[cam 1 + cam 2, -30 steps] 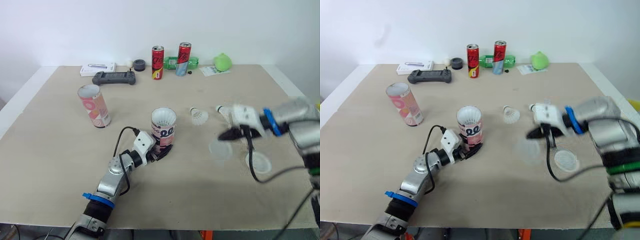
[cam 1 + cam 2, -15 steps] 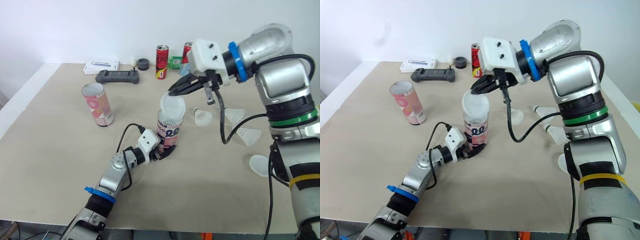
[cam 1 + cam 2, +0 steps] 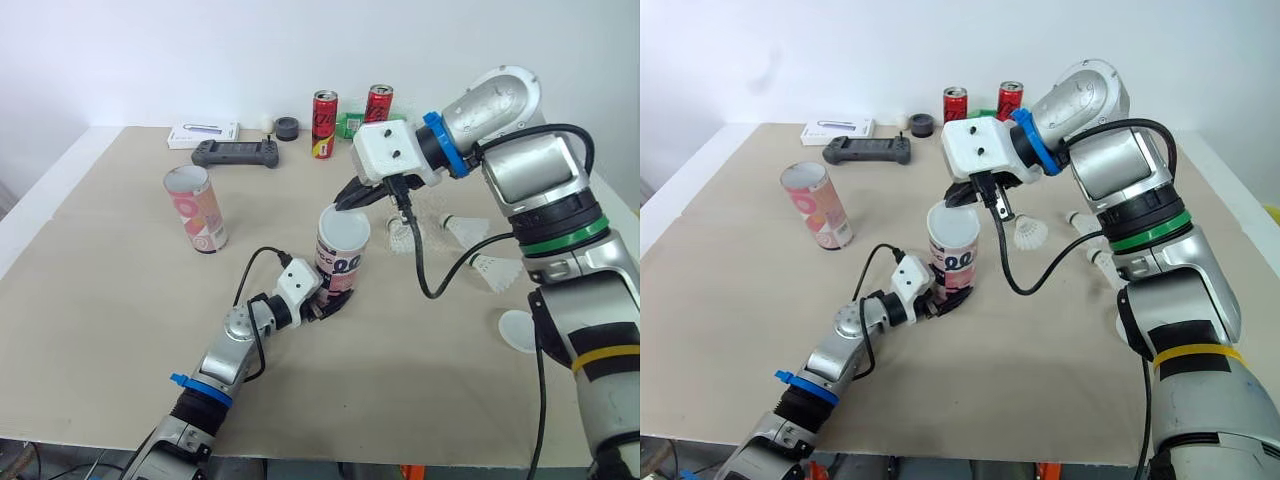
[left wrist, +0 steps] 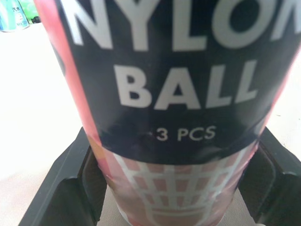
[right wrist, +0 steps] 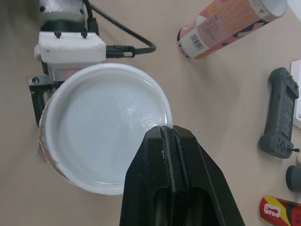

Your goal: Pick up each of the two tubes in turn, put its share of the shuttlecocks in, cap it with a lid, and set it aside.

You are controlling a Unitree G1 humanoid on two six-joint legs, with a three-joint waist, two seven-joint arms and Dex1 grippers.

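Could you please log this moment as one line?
capping | left gripper: shut on tube | right gripper: shut on lid at tube mouth

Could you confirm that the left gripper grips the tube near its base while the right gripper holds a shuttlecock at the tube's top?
Not quite: the right gripper holds a white lid, not a shuttlecock, at the top of the tube, as the right wrist view shows. The left gripper does grip the tube near its base.

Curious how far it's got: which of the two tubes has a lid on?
The middle tube, gripped low by the left jaws: a white lid sits on top. The left tube stands open.
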